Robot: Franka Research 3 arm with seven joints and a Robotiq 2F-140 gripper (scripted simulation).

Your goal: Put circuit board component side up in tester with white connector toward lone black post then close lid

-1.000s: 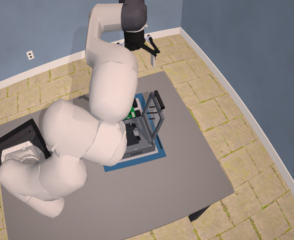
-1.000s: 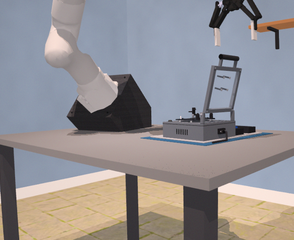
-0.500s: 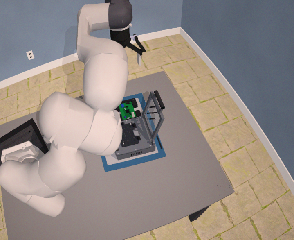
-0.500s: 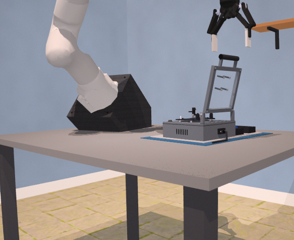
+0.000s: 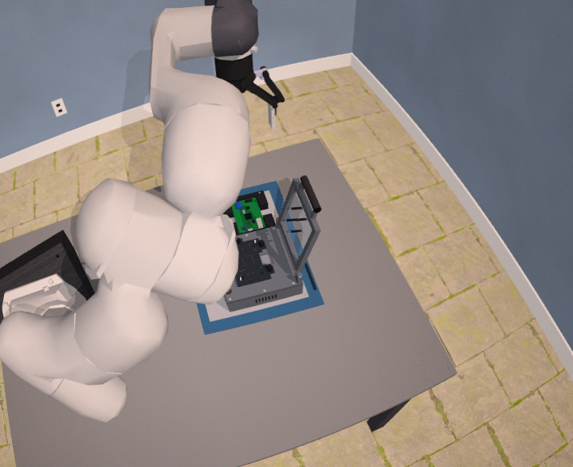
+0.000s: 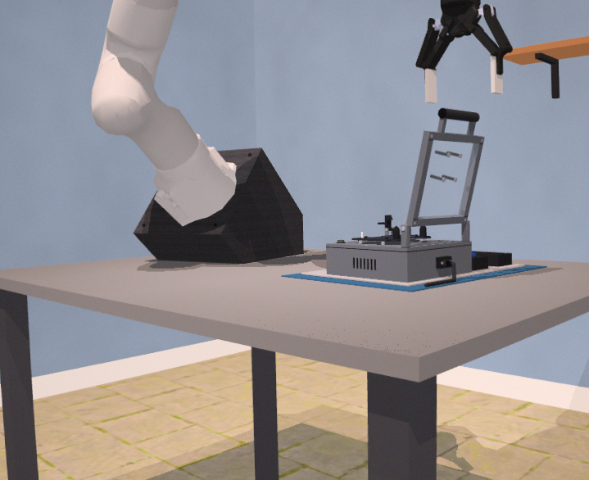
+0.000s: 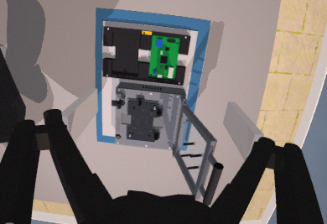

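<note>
The green circuit board (image 5: 248, 214) (image 7: 164, 58) lies component side up in the right part of the black tray (image 6: 500, 258) (image 7: 107, 38). Its white connector (image 5: 259, 222) (image 7: 170, 72) is at the end nearer the tester (image 5: 265, 294) (image 6: 369, 261) (image 7: 126, 138). The tester's bed holds no board. A black post (image 7: 116, 103) stands apart at the bed's upper left in the wrist view. The lid (image 5: 308, 250) (image 6: 419, 178) (image 7: 199, 124) stands open, its black handle (image 5: 310, 194) (image 6: 458, 115) (image 7: 215, 182) on top. My gripper (image 6: 464, 97) (image 7: 162, 106) is open and empty, above the handle's height.
Tray and tester stand on a blue-edged mat (image 5: 262, 317) (image 6: 411, 288) (image 7: 99, 130) on the grey table (image 5: 224, 384) (image 6: 241, 298) (image 7: 235, 67). The raised lid is the tall obstacle. A black L-shaped lever is at the tester's side. An orange shelf (image 6: 566, 47) is at the right.
</note>
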